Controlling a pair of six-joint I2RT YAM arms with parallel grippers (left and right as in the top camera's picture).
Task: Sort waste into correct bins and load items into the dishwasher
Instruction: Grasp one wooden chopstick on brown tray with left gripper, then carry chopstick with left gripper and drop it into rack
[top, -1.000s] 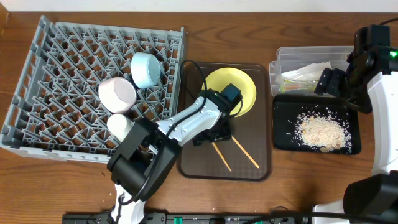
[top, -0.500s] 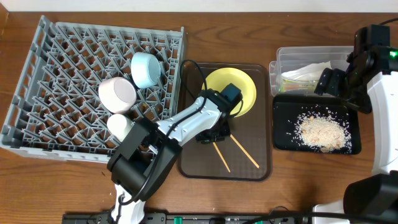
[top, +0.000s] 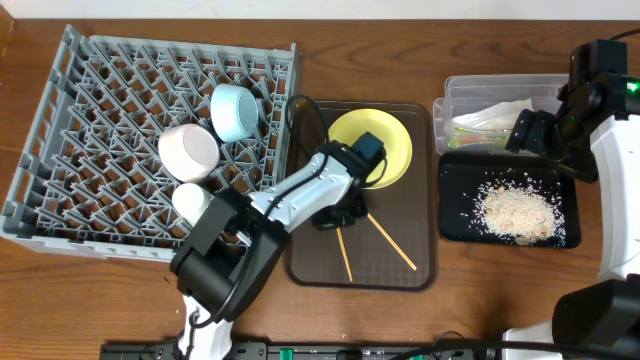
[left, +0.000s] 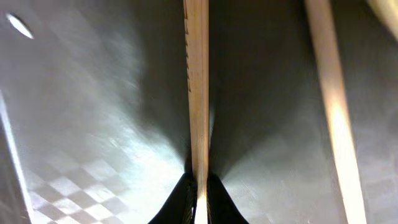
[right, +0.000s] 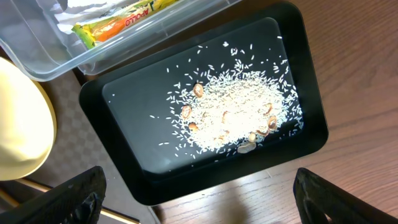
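Note:
My left gripper (top: 343, 212) is down on the brown serving tray (top: 420, 272), shut on one wooden chopstick (left: 199, 93), which runs straight out from between the closed tips (left: 199, 190). The second chopstick (top: 393, 244) lies loose beside it on the tray. The pale-yellow plate (top: 392, 138) sits at the tray's far end. In the grey dish rack (top: 100, 90) rest a pinkish-white bowl (top: 188, 152) and a light-blue bowl (top: 235, 110). My right gripper (right: 199, 205) hangs open over the black tray's (right: 311, 134) near edge, holding nothing.
Rice crumbs (right: 233, 115) are heaped in the black tray. The clear tub (top: 480, 92) behind it holds a white napkin (top: 505, 110) and a green-and-orange sachet (right: 118, 23). A small white cup (top: 192, 203) stands in the rack's front edge.
My left gripper has closed onto the chopstick. The chopstick's free end has swung slightly to the left. The right arm has not moved.

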